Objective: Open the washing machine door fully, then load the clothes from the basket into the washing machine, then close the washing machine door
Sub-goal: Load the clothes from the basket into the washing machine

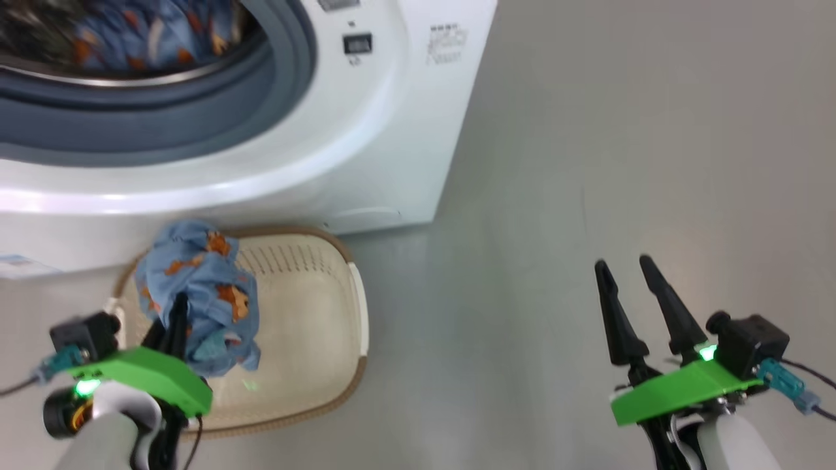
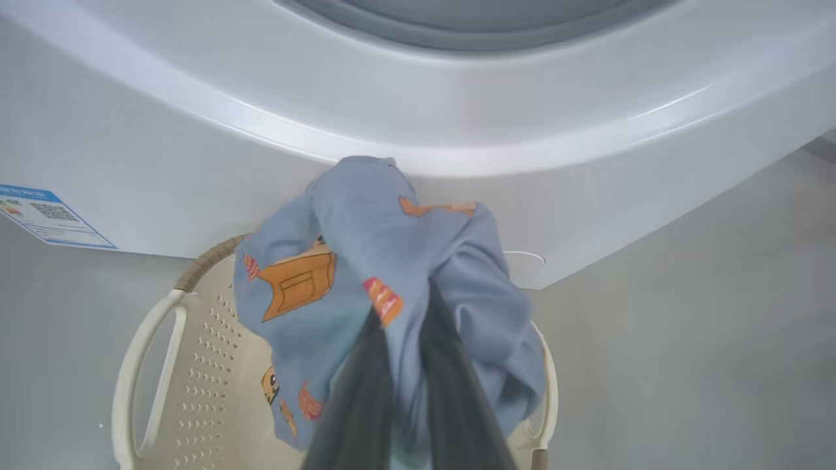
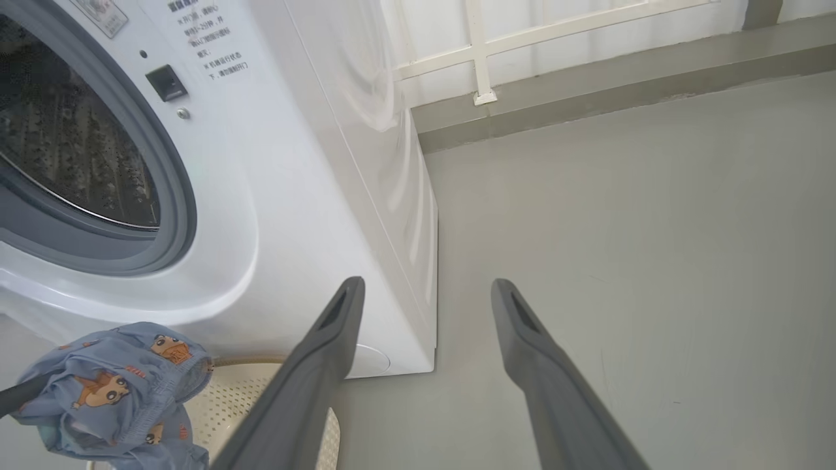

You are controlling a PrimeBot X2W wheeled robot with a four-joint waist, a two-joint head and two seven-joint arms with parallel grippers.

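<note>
Left jaws, clamped on a garment [image 1: 196, 294] over the basket [image 1: 307, 281], sit just below the open drum [image 3: 78, 150] ahead; right jaws stand apart, farther off.

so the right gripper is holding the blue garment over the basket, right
No: the left gripper holds the blue garment over the basket, as the head view shows; the right gripper is open and empty.

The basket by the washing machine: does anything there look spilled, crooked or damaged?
Nothing stands out. The basket sits upright before the washing machine, and the left gripper is shut on the clothes, a bunched bundle over it.
</note>
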